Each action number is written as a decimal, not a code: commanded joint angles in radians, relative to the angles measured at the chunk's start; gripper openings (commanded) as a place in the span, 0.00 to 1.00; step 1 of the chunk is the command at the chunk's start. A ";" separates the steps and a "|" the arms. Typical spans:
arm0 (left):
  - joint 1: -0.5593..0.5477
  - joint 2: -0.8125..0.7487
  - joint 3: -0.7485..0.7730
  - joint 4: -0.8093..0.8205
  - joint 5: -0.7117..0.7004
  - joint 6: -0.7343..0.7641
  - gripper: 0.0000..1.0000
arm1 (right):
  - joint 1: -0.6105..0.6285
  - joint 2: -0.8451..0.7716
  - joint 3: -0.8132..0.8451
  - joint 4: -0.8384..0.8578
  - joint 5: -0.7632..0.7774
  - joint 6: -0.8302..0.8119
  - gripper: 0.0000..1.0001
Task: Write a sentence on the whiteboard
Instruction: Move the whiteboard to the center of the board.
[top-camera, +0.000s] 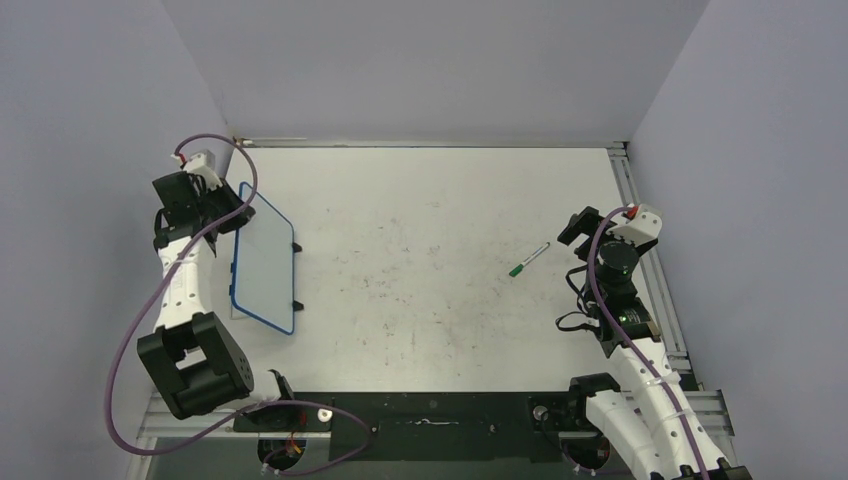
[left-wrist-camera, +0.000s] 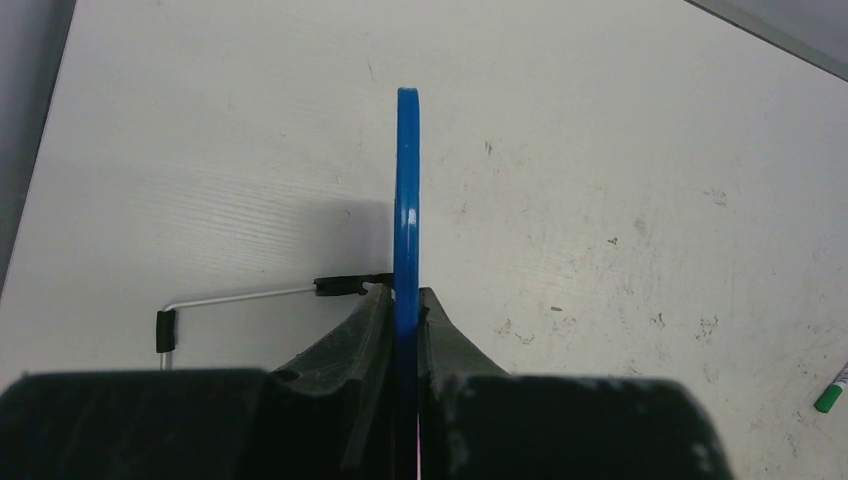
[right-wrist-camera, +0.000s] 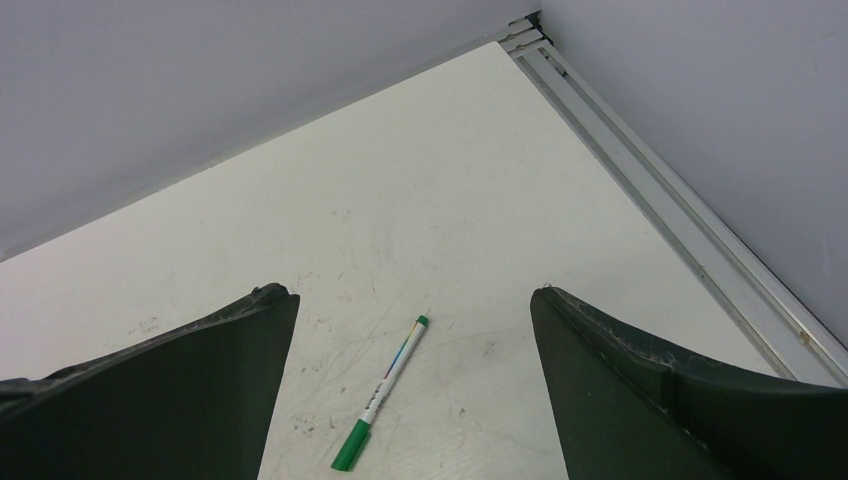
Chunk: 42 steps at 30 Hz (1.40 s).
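Note:
The whiteboard (top-camera: 265, 260), white with a thin blue frame, stands tilted at the table's left side, black feet toward the middle. No green writing shows on its face. My left gripper (top-camera: 235, 212) is shut on its far left edge; the left wrist view shows the blue frame (left-wrist-camera: 407, 180) edge-on, pinched in the left gripper (left-wrist-camera: 405, 292). A marker (top-camera: 529, 259) with a white barrel and green cap lies on the table at the right. My right gripper (top-camera: 580, 228) is open and empty just right of it. The right wrist view shows the marker (right-wrist-camera: 385, 393) below the wide-open right gripper (right-wrist-camera: 413, 292).
The board's wire stand (left-wrist-camera: 240, 296) sticks out to the left of the frame. An aluminium rail (top-camera: 650, 260) runs along the table's right edge, and grey walls enclose three sides. The tabletop (top-camera: 420, 290) is scuffed with faint smudges.

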 joint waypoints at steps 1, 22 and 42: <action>-0.036 -0.051 -0.099 0.027 0.118 -0.127 0.00 | -0.002 -0.004 0.001 0.020 0.004 -0.007 0.90; -0.260 0.031 -0.045 0.026 0.176 -0.162 0.00 | -0.002 -0.003 0.000 0.020 -0.001 -0.006 0.90; -0.147 -0.305 -0.251 0.168 -0.088 -0.218 0.00 | -0.002 -0.013 -0.001 0.020 -0.003 -0.006 0.90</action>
